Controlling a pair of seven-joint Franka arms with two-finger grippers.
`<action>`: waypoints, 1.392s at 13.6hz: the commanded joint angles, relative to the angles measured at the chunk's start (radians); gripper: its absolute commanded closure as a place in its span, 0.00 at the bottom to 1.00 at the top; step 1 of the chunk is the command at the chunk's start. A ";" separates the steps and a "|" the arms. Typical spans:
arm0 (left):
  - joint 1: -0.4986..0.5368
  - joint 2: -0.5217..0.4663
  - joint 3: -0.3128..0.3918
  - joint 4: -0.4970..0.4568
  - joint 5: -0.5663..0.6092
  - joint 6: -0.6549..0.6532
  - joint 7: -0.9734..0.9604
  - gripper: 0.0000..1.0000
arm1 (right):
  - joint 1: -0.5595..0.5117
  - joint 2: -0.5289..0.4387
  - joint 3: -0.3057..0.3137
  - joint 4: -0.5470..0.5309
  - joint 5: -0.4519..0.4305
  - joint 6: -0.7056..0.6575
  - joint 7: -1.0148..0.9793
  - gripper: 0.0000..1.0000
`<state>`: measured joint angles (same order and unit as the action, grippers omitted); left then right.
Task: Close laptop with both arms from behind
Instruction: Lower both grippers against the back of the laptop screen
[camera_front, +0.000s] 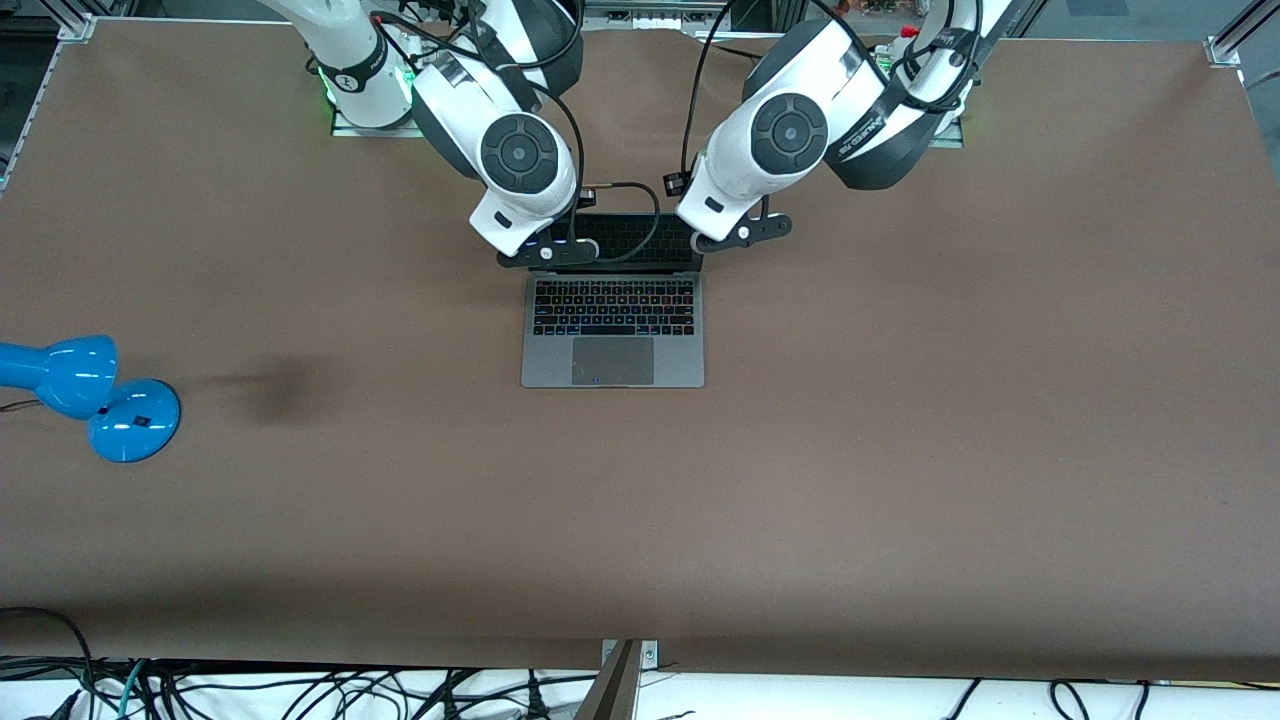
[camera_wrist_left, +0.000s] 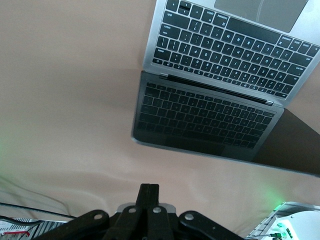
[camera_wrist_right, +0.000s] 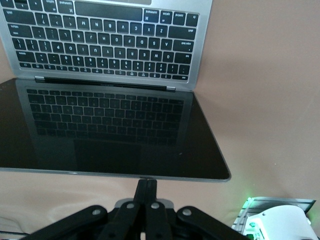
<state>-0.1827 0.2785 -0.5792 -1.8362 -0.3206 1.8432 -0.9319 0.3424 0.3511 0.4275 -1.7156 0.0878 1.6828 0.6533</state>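
Note:
The laptop (camera_front: 612, 345) lies open in the middle of the table, its grey base and black keyboard (camera_wrist_left: 225, 45) toward the front camera. Its dark screen (camera_wrist_right: 110, 130) leans back toward the robots and mirrors the keys. My right gripper (camera_wrist_right: 147, 181) is shut, and its fingertips touch the top edge of the lid near one corner. My left gripper (camera_wrist_left: 149, 186) is also shut and holds nothing. It stands a short way off the lid's top edge (camera_wrist_left: 190, 149), apart from it. In the front view both hands cover the lid's upper corners.
A blue desk lamp (camera_front: 100, 395) lies at the right arm's end of the table, nearer to the front camera than the laptop. Black cables (camera_front: 300, 690) hang along the table's front edge. The brown tabletop (camera_front: 900, 450) stretches wide around the laptop.

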 joint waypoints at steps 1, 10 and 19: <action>-0.008 0.028 -0.002 0.002 -0.006 0.019 -0.018 1.00 | 0.001 -0.014 0.000 -0.016 0.021 0.002 -0.024 1.00; -0.008 0.105 0.001 0.006 0.054 0.097 -0.019 1.00 | 0.001 -0.014 0.004 -0.039 0.020 0.005 -0.049 1.00; -0.008 0.140 0.007 0.055 0.084 0.107 -0.018 1.00 | -0.017 -0.017 -0.030 -0.029 0.000 0.008 -0.171 1.00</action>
<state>-0.1878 0.3892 -0.5736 -1.8233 -0.2674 1.9470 -0.9369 0.3361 0.3491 0.4137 -1.7403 0.0906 1.6876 0.5395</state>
